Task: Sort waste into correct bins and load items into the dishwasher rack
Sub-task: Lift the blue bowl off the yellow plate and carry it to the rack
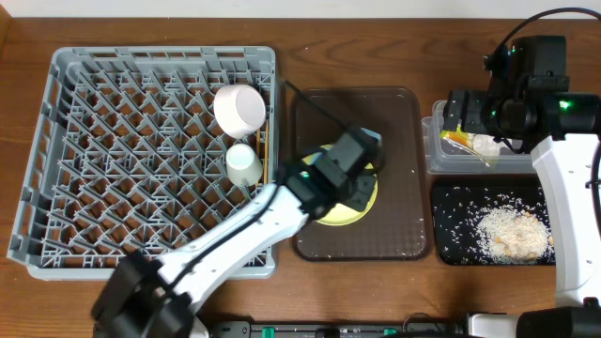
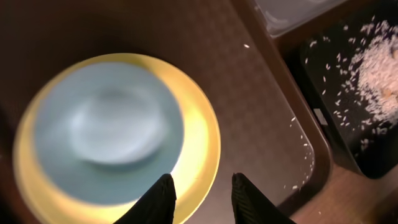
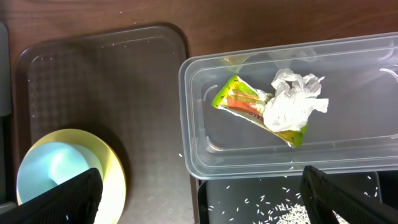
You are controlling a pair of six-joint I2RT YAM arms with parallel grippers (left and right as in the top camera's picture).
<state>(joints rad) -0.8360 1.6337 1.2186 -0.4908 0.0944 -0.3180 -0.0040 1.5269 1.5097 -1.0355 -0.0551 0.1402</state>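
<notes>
The light blue bowl [image 2: 109, 130] sits on the yellow plate [image 2: 199, 146] on the brown serving tray [image 1: 394, 122]. My left gripper [image 2: 202, 186] is open well above the plate's right rim, one finger over the plate, one over the tray. My right gripper [image 3: 202, 196] is open and empty, high above the clear tub [image 3: 205, 118], which holds the green-and-yellow wrapper [image 3: 239, 99] and the white tissue [image 3: 289, 102]. The rice [image 1: 512, 230] lies in the black tray [image 1: 451, 202]. The white bowl [image 1: 239, 108] and the white cup [image 1: 244, 164] are in the grey rack [image 1: 103, 150]. The chopsticks are hard to make out.
Loose rice grains [image 2: 298, 149] lie scattered on the brown tray's right edge. The rack fills the table's left half. The clear tub [image 1: 437, 150] and black tray stand right of the brown tray. A black cable [image 1: 315, 103] crosses the brown tray.
</notes>
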